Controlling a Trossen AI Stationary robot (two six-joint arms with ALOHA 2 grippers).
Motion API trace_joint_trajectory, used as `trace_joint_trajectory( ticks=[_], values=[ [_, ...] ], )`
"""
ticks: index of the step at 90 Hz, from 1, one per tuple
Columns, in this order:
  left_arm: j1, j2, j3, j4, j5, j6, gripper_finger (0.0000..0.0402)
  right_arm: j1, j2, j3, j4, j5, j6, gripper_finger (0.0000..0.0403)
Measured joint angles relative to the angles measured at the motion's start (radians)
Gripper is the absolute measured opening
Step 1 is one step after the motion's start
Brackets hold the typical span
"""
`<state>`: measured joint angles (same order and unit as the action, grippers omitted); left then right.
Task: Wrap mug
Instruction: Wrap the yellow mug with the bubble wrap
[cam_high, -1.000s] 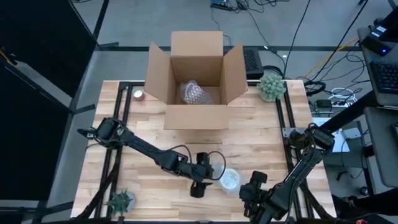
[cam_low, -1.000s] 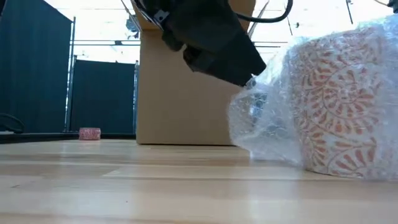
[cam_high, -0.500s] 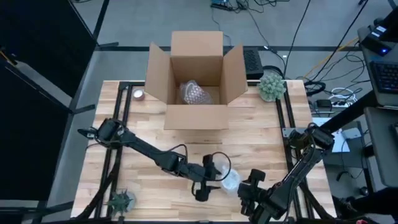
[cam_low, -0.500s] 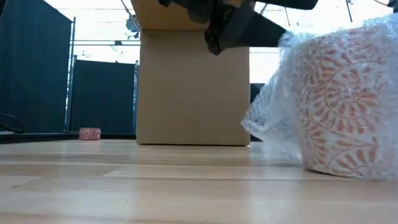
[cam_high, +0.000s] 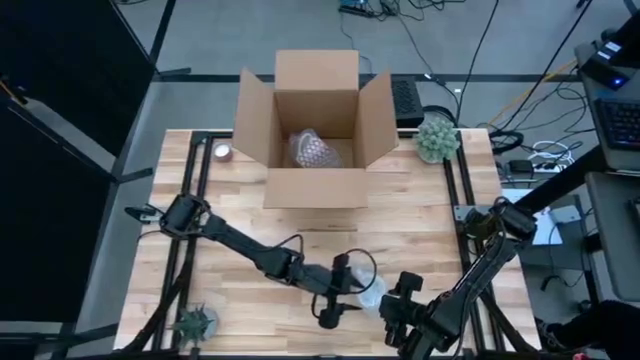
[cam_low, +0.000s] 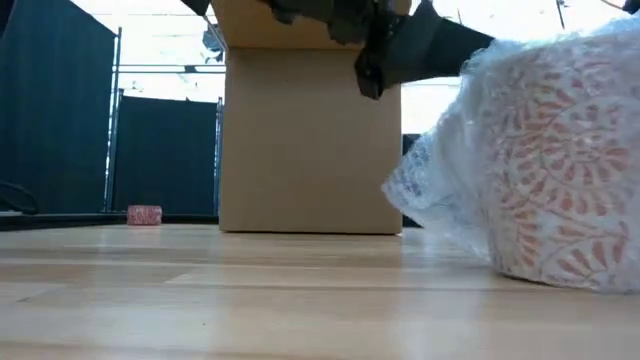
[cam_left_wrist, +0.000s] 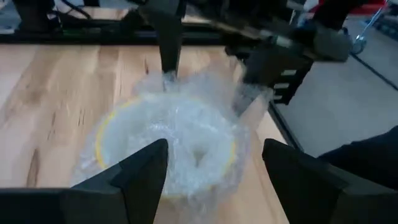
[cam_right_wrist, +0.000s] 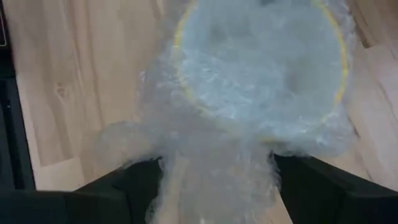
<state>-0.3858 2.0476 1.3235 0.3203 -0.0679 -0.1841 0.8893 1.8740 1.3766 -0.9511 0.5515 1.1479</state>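
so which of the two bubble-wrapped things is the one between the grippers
The wrapped mug at the table's near edge, between both grippers; the other wrapped bundle sits inside the cardboard box.

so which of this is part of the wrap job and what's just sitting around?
In the job:
mug, upright near the table's front edge
bubble wrap around it
left gripper, jaws open over the mug
right gripper, jaws open astride the wrap's tail

Lying about:
box, open, holding a wrapped item
two plants
small pink thing
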Motion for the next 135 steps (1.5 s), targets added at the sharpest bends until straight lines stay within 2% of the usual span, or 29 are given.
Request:
trace_joint_trajectory(
  ticks=[29, 51, 62, 69, 80, 84, 98, 113, 135],
  values=[
    [0.000, 0.025, 0.001, 0.019, 0.007, -0.011, 0.0253, -0.005, 0.000, 0.000, 0.002, -0.013, -0.008, 0.0254],
    [0.000, 0.025, 0.001, 0.025, 0.006, -0.009, 0.0253, 0.001, -0.060, 0.000, -0.012, -0.156, 0.001, 0.0254],
    [0.000, 0.025, 0.001, 0.026, 0.006, -0.010, 0.0253, 0.014, -0.130, 0.000, -0.012, -0.174, 0.015, 0.0254],
    [0.000, 0.025, 0.001, 0.031, 0.006, -0.015, 0.0253, 0.018, -0.180, 0.000, -0.015, -0.128, 0.035, 0.0254],
    [0.000, 0.026, 0.001, 0.033, 0.006, -0.017, 0.0253, -0.001, -0.218, 0.001, -0.017, 0.063, 0.036, 0.0254],
    [0.000, 0.026, 0.000, 0.034, 0.006, -0.017, 0.0253, -0.025, -0.218, 0.001, -0.019, 0.097, 0.019, 0.0254],
    [0.000, 0.026, 0.000, 0.036, 0.005, -0.018, 0.0253, -0.124, -0.187, 0.001, -0.031, 0.102, -0.013, 0.0254],
    [0.000, 0.026, 0.000, 0.037, 0.005, -0.018, 0.0253, -0.194, -0.113, 0.001, -0.029, -0.017, -0.094, 0.0254],
    [0.000, 0.027, 0.000, 0.039, 0.004, -0.018, 0.0253, -0.204, -0.028, 0.001, -0.037, -0.057, -0.071, 0.0254]
  ],
)
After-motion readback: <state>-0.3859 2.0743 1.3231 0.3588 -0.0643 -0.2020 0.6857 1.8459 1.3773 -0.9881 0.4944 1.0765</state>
